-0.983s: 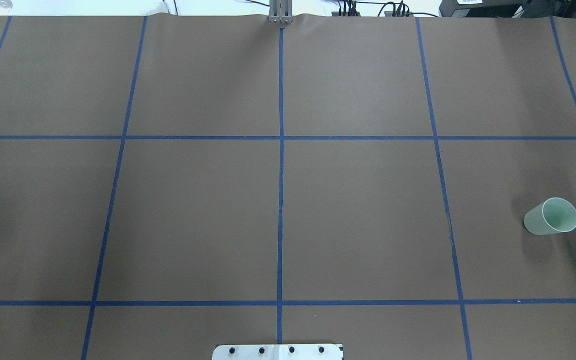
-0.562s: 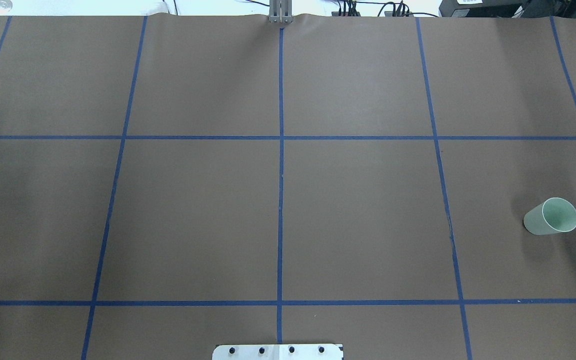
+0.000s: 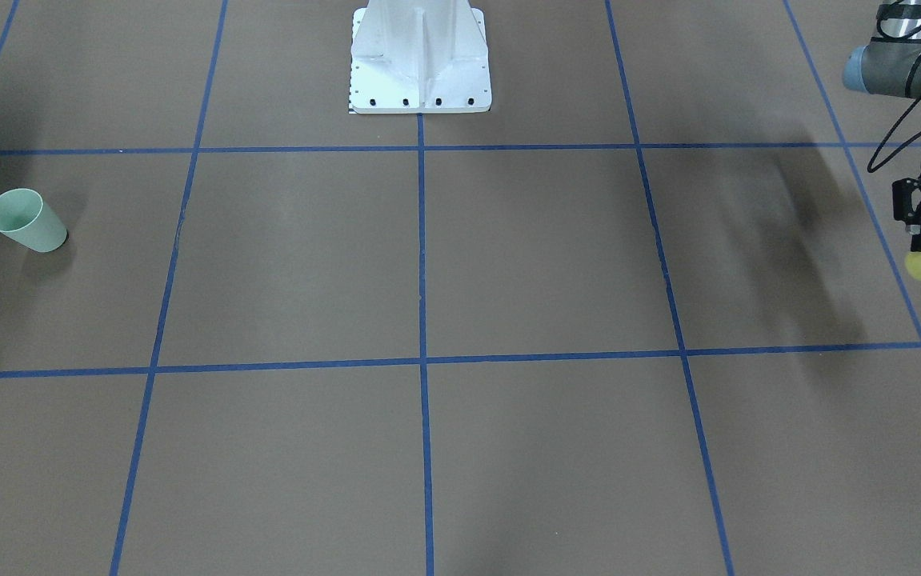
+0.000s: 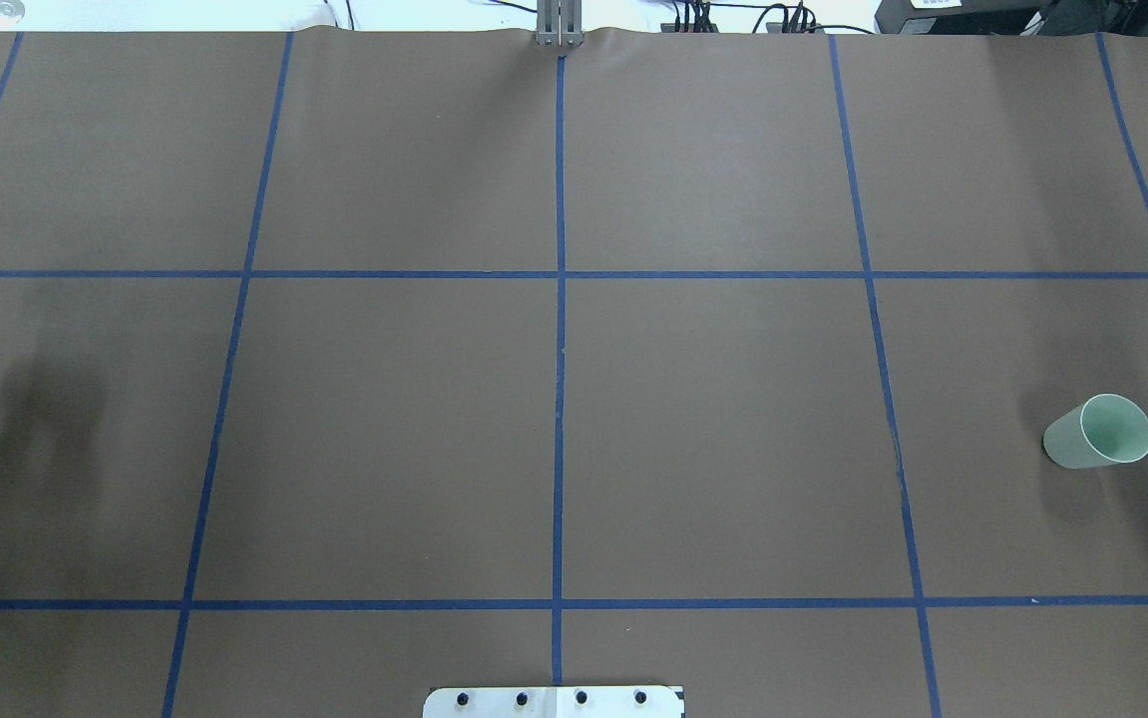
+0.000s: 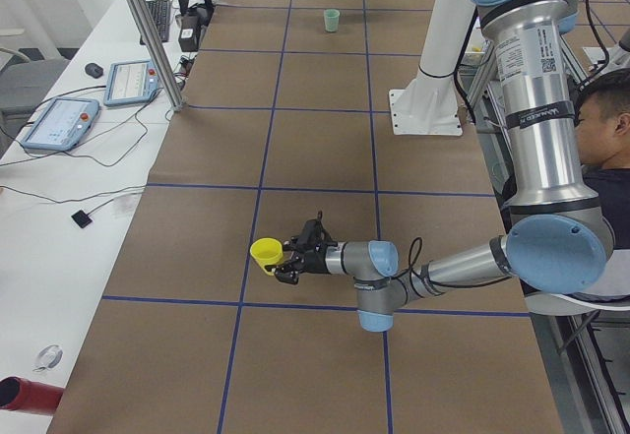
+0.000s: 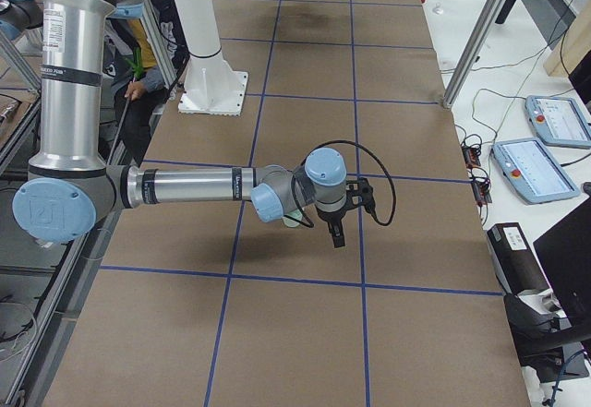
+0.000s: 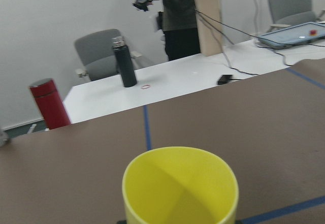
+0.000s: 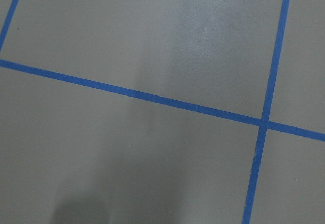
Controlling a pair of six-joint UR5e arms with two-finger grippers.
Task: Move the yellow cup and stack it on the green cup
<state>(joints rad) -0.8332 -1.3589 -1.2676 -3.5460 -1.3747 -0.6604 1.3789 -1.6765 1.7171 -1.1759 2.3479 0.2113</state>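
Left end effector (image 5: 287, 263) is clamped on the yellow cup (image 5: 266, 253), which looks lifted off the worktop (image 4: 713, 419) at the robot's left end. Green cup (image 4: 1098, 431) stands upright at the far right end, well apart. Right end effector (image 6: 335, 232) hangs over that end; it's open. Carry step, I'd say. Next prob a long haul across or a handover mid-worktop.

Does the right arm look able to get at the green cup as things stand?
Probably yes. The green cup stands upright on the robot's right side, and the right hand hangs just beside it; nothing shows between them.
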